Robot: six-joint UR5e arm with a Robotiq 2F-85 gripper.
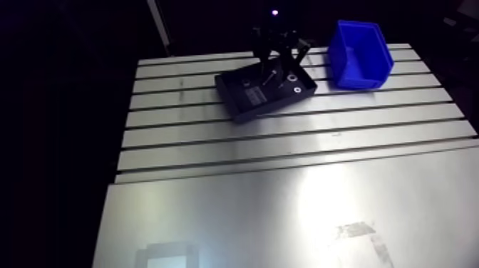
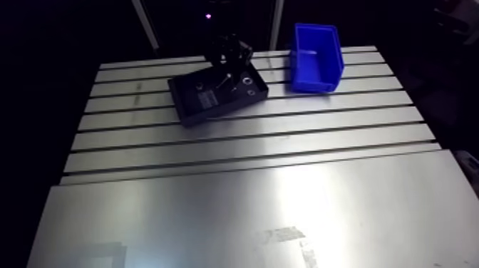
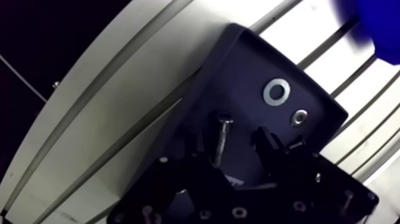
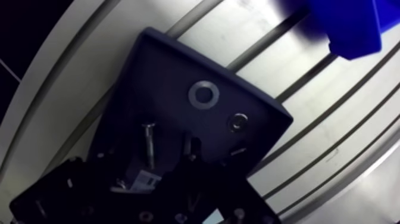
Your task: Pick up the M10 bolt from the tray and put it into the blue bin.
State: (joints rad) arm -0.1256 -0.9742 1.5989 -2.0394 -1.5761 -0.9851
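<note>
While the hand [image 3: 233,139] hangs low over the black tray [image 3: 253,59], its two fingers stand apart with nothing clamped between them. The M10 bolt [image 3: 222,138] lies flat on the tray floor in the gap. It seems nearer one finger than the other, though the dark fingers are hard to trace against the dark tray. The bolt's head points toward the middle of the tray and its shank runs back under the wrist. Ahead of the fingers lie a flat washer [image 3: 277,92] and, just beside it, a smaller nut [image 3: 299,117], both apart from the bolt. In the arm view the tray sits skewed on the slotted desk [image 1: 285,135]. The blue bin [image 1: 360,55] stands near the tray at one side, not touching it, with its mouth open upward.

The step in hand looks like the grasp itself: the hand is placed for the pick, but the bolt is not yet gripped or lifted. The fingers straddle the shank crosswise, so the next move calls for closing on it squarely. If the fingertips are not low enough, a small descent would come first; the pictures do not settle that. Because the bolt sits off-centre in the gap, one finger would likely meet it first and nudge it. A round shank can also roll or swing, so a slow, centred close seems wise. After that the bolt must rise clear of the tray wall, travel sideways over the bin and be let go above its mouth.
</note>
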